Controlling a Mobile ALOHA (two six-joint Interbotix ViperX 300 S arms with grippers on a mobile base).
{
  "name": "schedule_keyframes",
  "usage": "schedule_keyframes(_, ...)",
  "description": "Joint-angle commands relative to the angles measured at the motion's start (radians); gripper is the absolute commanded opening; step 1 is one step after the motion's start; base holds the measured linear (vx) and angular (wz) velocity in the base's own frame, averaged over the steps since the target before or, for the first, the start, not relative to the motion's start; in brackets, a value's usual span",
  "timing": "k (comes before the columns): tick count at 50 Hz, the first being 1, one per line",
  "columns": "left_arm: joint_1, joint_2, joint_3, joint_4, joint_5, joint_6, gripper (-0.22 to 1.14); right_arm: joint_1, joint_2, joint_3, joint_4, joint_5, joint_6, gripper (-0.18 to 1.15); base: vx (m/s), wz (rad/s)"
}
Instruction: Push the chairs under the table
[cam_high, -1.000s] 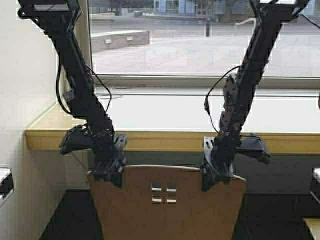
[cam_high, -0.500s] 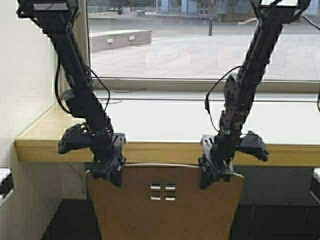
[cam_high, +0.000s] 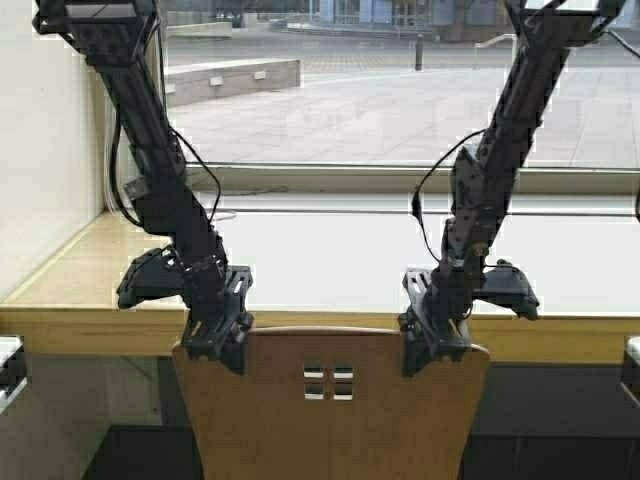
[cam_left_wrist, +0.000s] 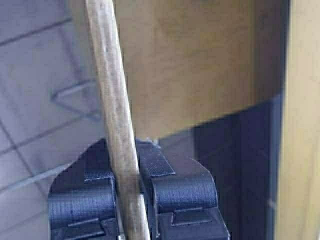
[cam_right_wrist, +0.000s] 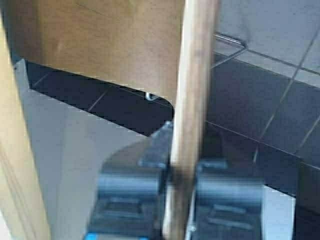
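Observation:
A light tan plywood chair (cam_high: 330, 420) with four small square cut-outs stands at the bottom centre, its back towards me. My left gripper (cam_high: 215, 345) is shut on the top left edge of the chair back. My right gripper (cam_high: 432, 345) is shut on the top right edge. In the left wrist view the chair back's edge (cam_left_wrist: 117, 125) runs between the gripper's (cam_left_wrist: 131, 195) pads. The right wrist view shows the same edge (cam_right_wrist: 192, 100) pinched in the gripper (cam_right_wrist: 180, 185). The long table (cam_high: 330, 335), pale-topped with a yellow-wood front edge, lies right behind the chair back.
A cream wall (cam_high: 45, 160) closes the left side. A wide window (cam_high: 400, 90) runs behind the table. Part of the robot itself shows at the right edge, and a pale object (cam_high: 10, 365) at the left edge. Dark tiled floor (cam_right_wrist: 260, 100) lies below.
The robot has driven forward: the table edge has come lower and nearer in the high view, and the chair back, still held by both grippers, now sits closer to it.

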Motion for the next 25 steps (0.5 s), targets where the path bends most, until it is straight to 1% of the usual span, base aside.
schedule_keyframes(1,0.005,-0.002,-0.023,0.014,-0.018,0.015,0.03,0.008,0.002,-0.005,-0.02,-0.003,-0.046,0.04,0.25,0.08)
schedule_keyframes(13,0.005,-0.012,0.003,0.015,-0.012,0.015,0.03,-0.002,-0.002,0.02,-0.051,0.003,-0.049,0.04,0.23,0.06)
schedule_keyframes(25,0.005,-0.017,0.008,0.015,-0.011,0.015,0.04,0.0,0.003,-0.012,-0.074,0.003,-0.051,0.04,0.13,-0.02)
